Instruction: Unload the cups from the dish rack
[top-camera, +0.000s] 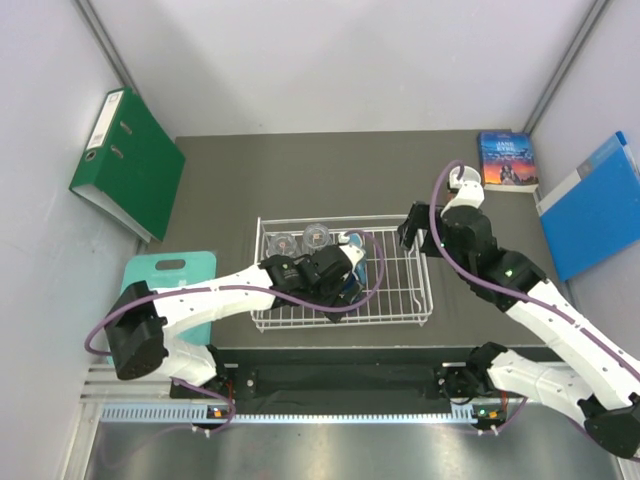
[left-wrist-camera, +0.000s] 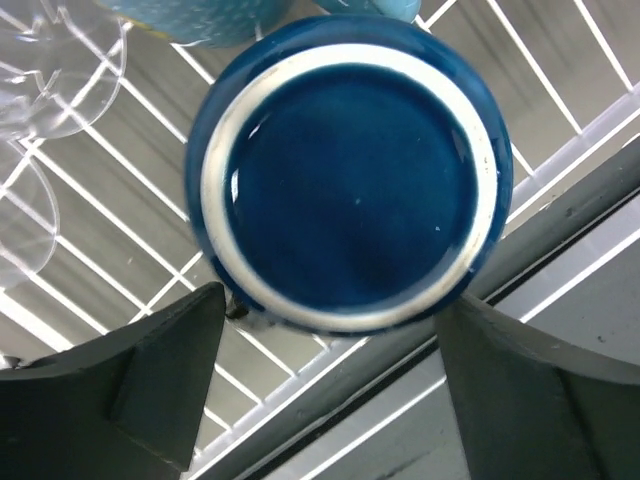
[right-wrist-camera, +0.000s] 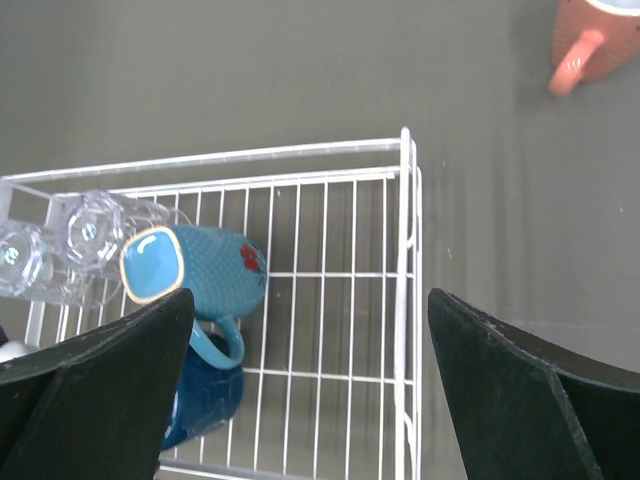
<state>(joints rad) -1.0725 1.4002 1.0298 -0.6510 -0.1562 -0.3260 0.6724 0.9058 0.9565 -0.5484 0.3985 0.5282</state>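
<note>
Left gripper (left-wrist-camera: 332, 300): jaws wide, either side of dark mug (left-wrist-camera: 350, 190); grip cannot be told
Right gripper (right-wrist-camera: 310, 300): wide open, empty, over rack (right-wrist-camera: 405, 250)
Book (top-camera: 508, 160): title begins "JANE"
Green binder (top-camera: 125, 165): spine label unreadable

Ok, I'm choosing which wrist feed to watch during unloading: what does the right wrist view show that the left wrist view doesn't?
Only the right wrist view: the salmon-pink mug on the dark table outside the dish rack.
Only the left wrist view: the white-ringed underside of the dark blue mug, close up between the fingers of the left pincer.
Both: the rack's white wires, the light blue mug, the clear tumblers and part of the dark blue mug.
</note>
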